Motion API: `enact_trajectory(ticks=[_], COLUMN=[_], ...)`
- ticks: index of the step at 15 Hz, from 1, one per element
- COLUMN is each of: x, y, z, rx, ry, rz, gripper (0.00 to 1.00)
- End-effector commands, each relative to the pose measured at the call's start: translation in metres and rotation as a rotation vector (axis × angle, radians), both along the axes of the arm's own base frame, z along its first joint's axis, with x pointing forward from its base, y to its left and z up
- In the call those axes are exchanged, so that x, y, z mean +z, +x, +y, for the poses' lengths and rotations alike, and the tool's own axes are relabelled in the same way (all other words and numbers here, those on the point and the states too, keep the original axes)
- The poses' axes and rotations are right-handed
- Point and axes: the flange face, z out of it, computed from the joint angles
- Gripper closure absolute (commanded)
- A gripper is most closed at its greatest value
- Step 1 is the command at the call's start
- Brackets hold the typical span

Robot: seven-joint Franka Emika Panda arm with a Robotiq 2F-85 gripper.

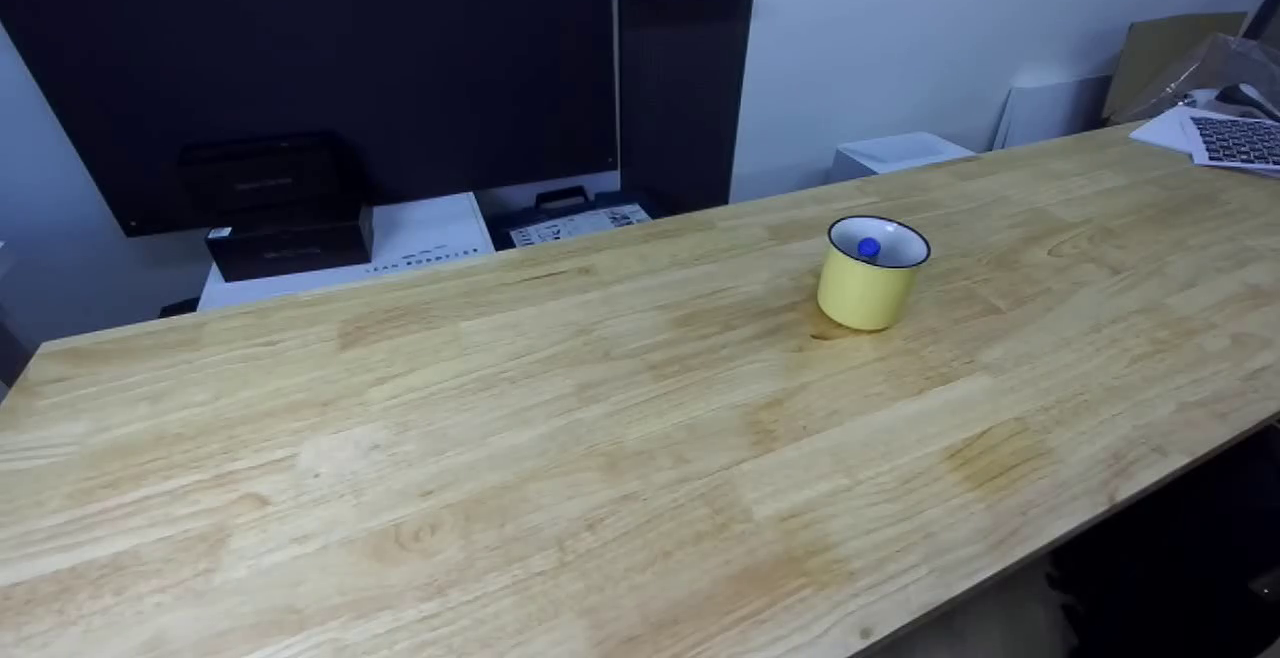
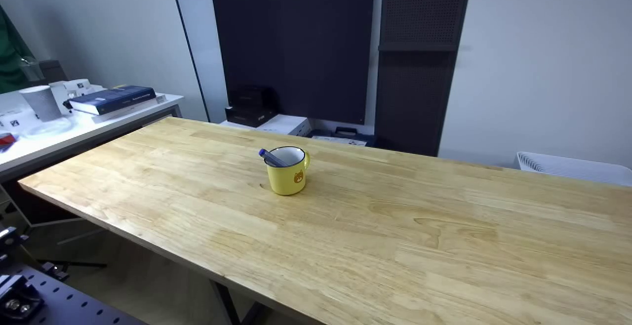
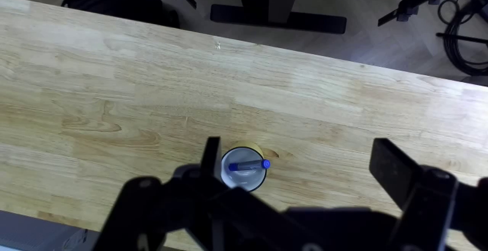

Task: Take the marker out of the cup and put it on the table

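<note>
The yellow cup (image 1: 864, 296) stands upright on the wooden table (image 1: 500, 458), and it also shows in an exterior view (image 2: 287, 182) and in the wrist view (image 3: 248, 145). The blue marker (image 1: 869, 248) leans inside the cup, its blue end above the rim (image 2: 273, 158). In the wrist view the marker (image 3: 249, 165) lies across the white inside, with one end over the rim. My gripper (image 3: 297, 144) is open and empty, high above the table, with the cup beneath and close to its left finger in the picture. The gripper is out of view in both exterior views.
A sheet with a black pattern (image 1: 1238, 142) lies at the table's far end. A side desk (image 2: 170, 102) with a book (image 2: 113, 99) and a grey cup (image 2: 41, 103) stands beyond one table end. A dark panel (image 2: 301, 48) hangs behind the table.
</note>
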Motion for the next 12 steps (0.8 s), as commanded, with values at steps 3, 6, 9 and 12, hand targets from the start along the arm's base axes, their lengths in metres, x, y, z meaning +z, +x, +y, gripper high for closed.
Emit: enact_trajectory(ticks=[3, 6, 9, 12], x=[0.001, -0.003, -0.02, -0.042], y=[0.005, 0.037, 0.079, 0.117], z=[-0.001, -0.022, -0.054, -0.08], rx=[-0.007, -0.062, -0.123, -0.207], ry=[-0.011, 0.012, 0.033, 0.041], rz=[-0.023, -0.101, -0.195, -0.284], gripper=[0.0, 0.0, 0.0, 0.0])
